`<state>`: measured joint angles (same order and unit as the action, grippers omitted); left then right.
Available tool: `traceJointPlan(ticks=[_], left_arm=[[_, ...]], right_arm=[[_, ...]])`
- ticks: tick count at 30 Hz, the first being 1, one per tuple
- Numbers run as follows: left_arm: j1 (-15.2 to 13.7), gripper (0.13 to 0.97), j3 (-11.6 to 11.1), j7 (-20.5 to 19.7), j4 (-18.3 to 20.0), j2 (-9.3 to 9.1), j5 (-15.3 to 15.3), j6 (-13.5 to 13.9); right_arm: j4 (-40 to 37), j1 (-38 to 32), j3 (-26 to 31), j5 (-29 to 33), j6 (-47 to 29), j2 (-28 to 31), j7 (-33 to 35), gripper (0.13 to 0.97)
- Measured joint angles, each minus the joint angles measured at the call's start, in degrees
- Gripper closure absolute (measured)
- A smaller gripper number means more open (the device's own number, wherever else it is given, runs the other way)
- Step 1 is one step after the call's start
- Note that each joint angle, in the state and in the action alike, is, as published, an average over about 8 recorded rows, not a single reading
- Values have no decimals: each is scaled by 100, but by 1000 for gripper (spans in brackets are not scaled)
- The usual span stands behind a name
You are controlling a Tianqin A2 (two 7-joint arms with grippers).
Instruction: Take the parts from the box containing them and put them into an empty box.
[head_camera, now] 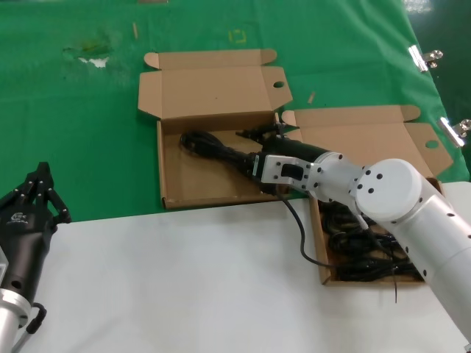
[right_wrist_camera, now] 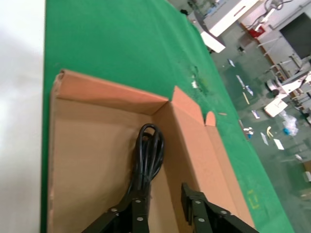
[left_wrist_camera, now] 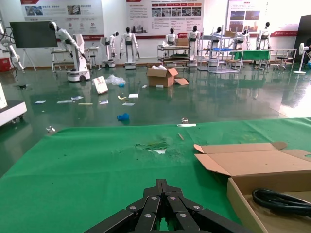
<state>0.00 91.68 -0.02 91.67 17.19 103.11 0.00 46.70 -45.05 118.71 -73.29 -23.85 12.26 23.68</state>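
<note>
Right gripper [right_wrist_camera: 163,206] hovers with fingers apart over the black rubbery power cord [head_camera: 213,145] lying in the left brown cardboard box [head_camera: 171,193]; placing looks finished, so withdrawing toward the cord-filled right box [head_camera: 324,273] should follow.

Left gripper [head_camera: 37,193] waits parked, fingers together.

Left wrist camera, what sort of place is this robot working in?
Probably a robotics lab or demo hall. Beyond the green table cloth stands a row of white humanoid robots on a glossy floor, with printed posters on the back wall and an opened carton amid scattered scraps.
</note>
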Motion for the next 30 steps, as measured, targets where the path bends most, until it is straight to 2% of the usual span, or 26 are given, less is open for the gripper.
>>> traceJointPlan(ticks=[4,9,17,21,29,30], left_arm=[[0,957,0,0,0,0,0,0],[0,957,0,0,0,0,0,0],[0,957,0,0,0,0,0,0],[0,957,0,0,0,0,0,0],[0,957,0,0,0,0,0,0],[0,957,0,0,0,0,0,0]], right_arm=[[186,44,-46,12,5,56,-184,815],[659,200,-143,248,-47,219,-731,756],[1624,646,-457,768,-181,537,-1686,573],[2056,871,-628,965,-273,692,-2033,573],[2458,1102,-793,1097,-373,863,-2309,366],[2468,1114,-800,1087,-367,864,-2312,366]])
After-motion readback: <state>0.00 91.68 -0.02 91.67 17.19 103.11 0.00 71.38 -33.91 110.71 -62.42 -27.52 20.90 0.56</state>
